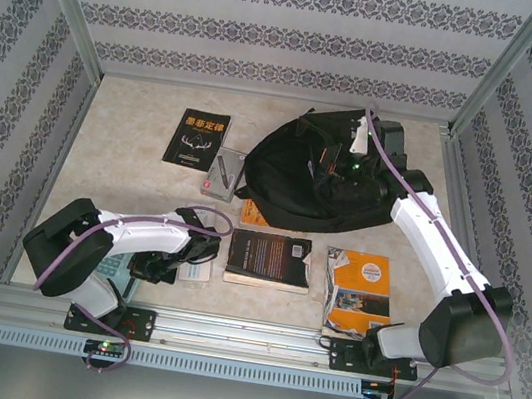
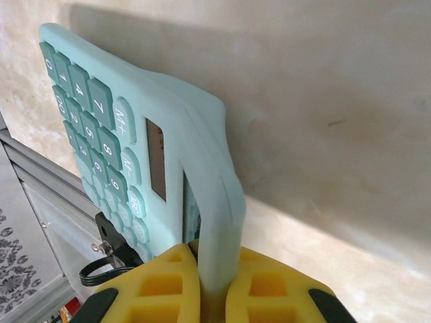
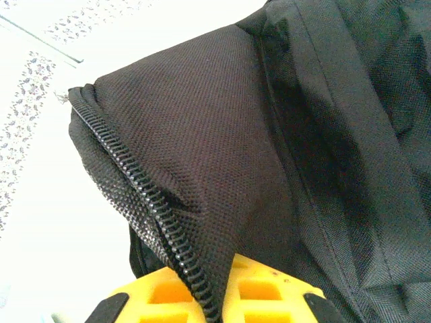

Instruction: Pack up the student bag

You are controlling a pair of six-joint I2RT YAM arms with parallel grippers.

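My left end effector [image 2: 213,269] was clamped on the calculator [image 2: 135,148], a mint-green one: the yellow pads [image 2: 168,279] pressed on either side of its thin edge, with the keys and display facing to one side of the grip. This was at the near left of the worktop [image 1: 118,176], close to my left base. I could not tell whether the calculator's far end touched the worktop.

My right end effector [image 3: 214,286] was closed on the bag [image 1: 311,171], pinching a fold of its black woven fabric right at the zipper [image 3: 128,182], whose coil ran down between my pads. That arm reached out to the far right, over the bag's far side.

The bag lay at the far middle to right of the worktop, slumped and rumpled. To its left, at the far side, lay a black book [image 1: 197,138] with a small light grey packet [image 1: 222,172] just beside it, between book and bag. Nearer to me, a dark book [image 1: 270,259] lay flat in the middle, and an orange book [image 1: 357,293] lay to its right, close to my right base.
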